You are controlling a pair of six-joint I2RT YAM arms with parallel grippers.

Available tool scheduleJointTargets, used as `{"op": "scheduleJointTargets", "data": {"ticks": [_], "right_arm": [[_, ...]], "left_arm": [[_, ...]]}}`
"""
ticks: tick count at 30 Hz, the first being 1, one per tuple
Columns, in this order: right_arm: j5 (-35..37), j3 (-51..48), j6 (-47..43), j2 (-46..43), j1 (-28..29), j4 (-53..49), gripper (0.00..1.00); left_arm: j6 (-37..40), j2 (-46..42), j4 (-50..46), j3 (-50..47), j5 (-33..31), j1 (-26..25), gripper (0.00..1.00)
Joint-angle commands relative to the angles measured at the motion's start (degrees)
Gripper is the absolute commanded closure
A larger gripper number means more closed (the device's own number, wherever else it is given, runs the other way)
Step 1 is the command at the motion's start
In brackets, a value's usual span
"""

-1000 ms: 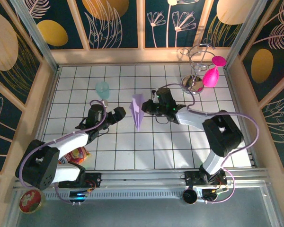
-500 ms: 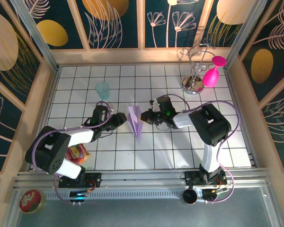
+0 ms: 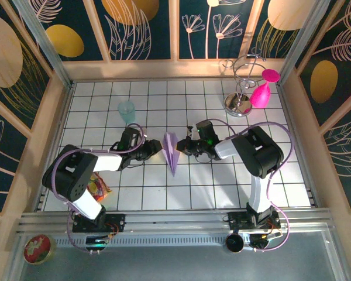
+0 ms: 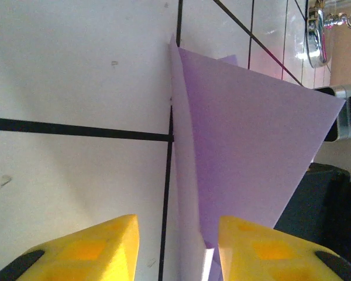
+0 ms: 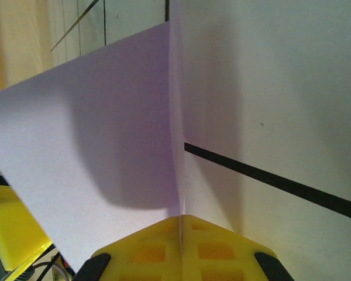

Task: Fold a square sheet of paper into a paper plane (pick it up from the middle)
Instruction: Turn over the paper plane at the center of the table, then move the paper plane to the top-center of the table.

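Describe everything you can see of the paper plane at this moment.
The paper plane is a slim dart of thin, plain, pale lilac paper with a sharp centre crease, its point toward the arm bases. It sits mid-table on the white tiles, with a flap standing up. The right gripper is shut on its fold. The left gripper straddles its edge from the other side, jaws apart.

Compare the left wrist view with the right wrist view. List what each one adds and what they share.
Left wrist view: the left gripper, its yellow fingers apart with an edge of the paper plane between them, and the chrome stand base at the top right.
Right wrist view: the right gripper, fingers pressed together on the plane's fold.
Shared: the lilac plane rising off the white tiled floor with its black grid lines.
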Motion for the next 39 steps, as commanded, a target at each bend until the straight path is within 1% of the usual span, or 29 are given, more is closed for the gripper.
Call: {"op": "scheduleJointTargets", "data": {"ticks": [1,6,9,11,15,17,19,21,22,26,30,33,36,39], "right_arm": [[-0.27,-0.65,-0.01,0.69,-0.38,0.97,0.98],[-0.25,-0.82,-0.01,0.62,-0.38,1.04,0.99],[-0.25,-0.80,-0.03,0.59,-0.39,0.96,0.99],[-0.34,-0.66,0.00,0.51,-0.45,0.88,0.99],[-0.01,-0.49,-0.26,-0.04,-0.43,0.27,0.99],[0.34,-0.47,-0.50,-0.57,-0.41,-0.16,0.99],[0.75,-0.55,-0.61,-1.29,-0.40,-0.76,0.99],[1.35,-0.74,-0.95,-2.47,-0.45,-1.27,0.99],[1.79,-0.95,-1.25,-3.26,-1.95,-1.64,0.99],[3.60,-0.99,-3.11,-6.27,-3.56,-4.25,0.99],[4.58,-0.40,-4.19,-6.53,-4.05,-5.98,0.99],[4.41,-0.28,-3.88,-5.42,-3.98,-5.76,0.99],[4.23,-0.26,-3.42,-4.04,-3.79,-5.34,0.98],[4.75,0.35,-3.64,-3.05,-3.42,-6.26,0.95]], "left_arm": [[1.17,1.66,1.22,1.85,2.12,-0.80,0.62],[1.30,3.33,0.96,2.76,2.96,-1.64,0.64],[1.41,3.50,1.11,3.36,3.56,-1.88,0.67],[1.67,5.35,0.47,4.07,3.64,-2.06,0.72],[1.75,6.38,-0.34,5.15,3.74,-2.12,0.79],[1.75,6.39,-0.68,5.49,3.60,-2.17,0.85],[2.17,5.63,-1.78,5.77,2.42,-2.16,0.91],[3.03,4.22,-3.80,6.05,0.11,-2.15,0.95],[3.49,2.55,-5.01,6.07,-1.41,-2.17,0.96],[4.24,-1.55,-7.25,5.69,-6.33,-2.17,0.98],[3.33,-3.14,-6.89,4.68,-8.88,-2.17,0.99],[2.84,-2.11,-6.14,4.45,-8.40,-2.17,0.99],[1.97,0.28,-4.70,4.35,-6.08,-2.17,0.98],[1.59,1.88,-4.00,4.35,-4.96,-2.17,0.98]]}}
